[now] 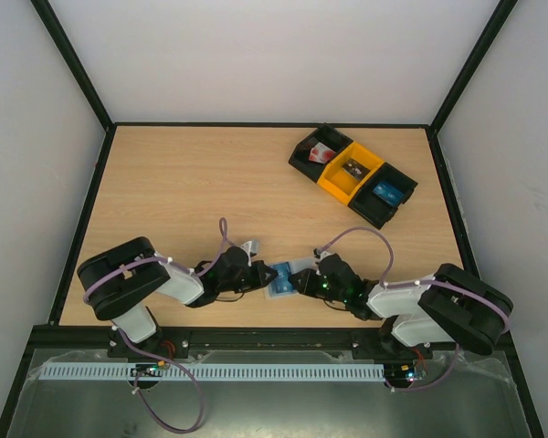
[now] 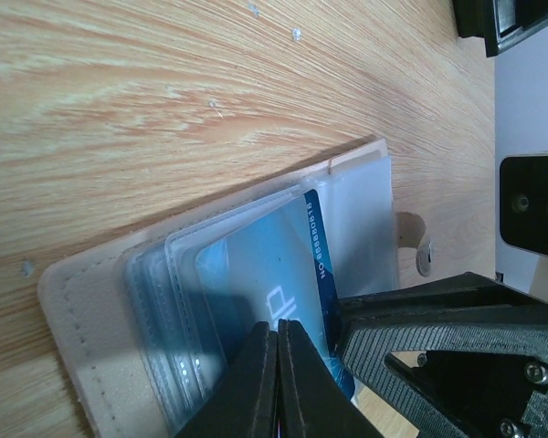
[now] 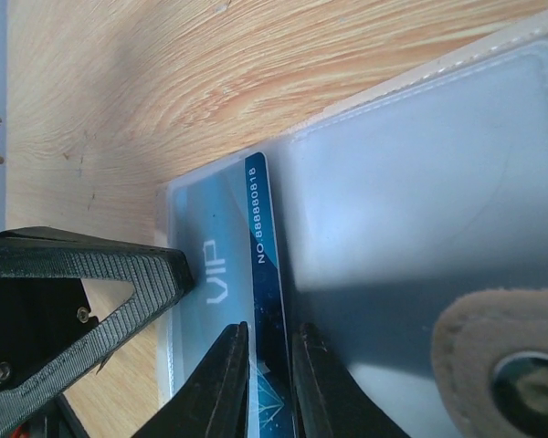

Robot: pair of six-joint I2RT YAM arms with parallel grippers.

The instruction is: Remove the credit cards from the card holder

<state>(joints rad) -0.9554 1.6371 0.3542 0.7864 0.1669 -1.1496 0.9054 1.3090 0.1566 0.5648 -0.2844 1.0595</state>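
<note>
The card holder (image 1: 281, 278) lies open on the wooden worktop (image 1: 183, 192), close to the near edge and about midway between left and right. The two arms reach it from opposite sides. The left pincer (image 1: 263, 274) is at the holder's left end and the right pincer (image 1: 299, 281) at its right end, so the holder sits between them.

In the left wrist view the left pincer's fingers (image 2: 256, 383) are drawn almost together, with only a thin line between them. They are pinched on the clear pocket leaves of the holder (image 2: 91, 301). A blue credit card (image 2: 256, 274) shows through the plastic just beyond the tips.

In the right wrist view the right pincer (image 3: 267, 330) is narrowed to a slim gap around, but not yet gripping, the dark-blue numbered edge of that credit card (image 3: 260, 219). The card is still largely under the clear pocket. One finger of the left pincer rests on the sleeve just left of it. The holder's tab (image 3: 511, 365), which has a round snap, lies to the right.

Well apart, at the far right of the worktop, stands a row of black and yellow bins (image 1: 333, 187). A blue card (image 1: 386, 192) lies in the nearest black one.
</note>
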